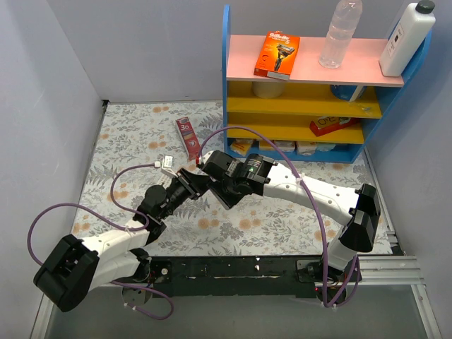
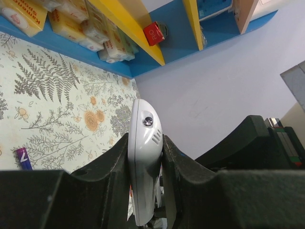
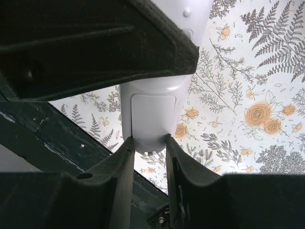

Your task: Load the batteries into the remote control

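Note:
The white remote control [image 2: 144, 157] stands edge-on between the fingers of my left gripper [image 2: 145, 143], which is shut on it. In the right wrist view the remote's end with its closed back cover [image 3: 148, 119] sits between the fingertips of my right gripper [image 3: 148, 143], which touch both of its sides. In the top view the two grippers, left [image 1: 188, 183] and right [image 1: 210, 174], meet above the middle of the table and hide the remote. One dark purple battery [image 2: 23, 158] lies on the floral table to the left. Other batteries are out of view.
A blue shelf unit [image 1: 233, 85] with yellow and pink boards stands at the back right, holding boxes, a bottle [image 1: 339, 35] and a white container [image 1: 406, 39]. A red box [image 1: 188, 136] lies behind the grippers. Grey walls close both sides.

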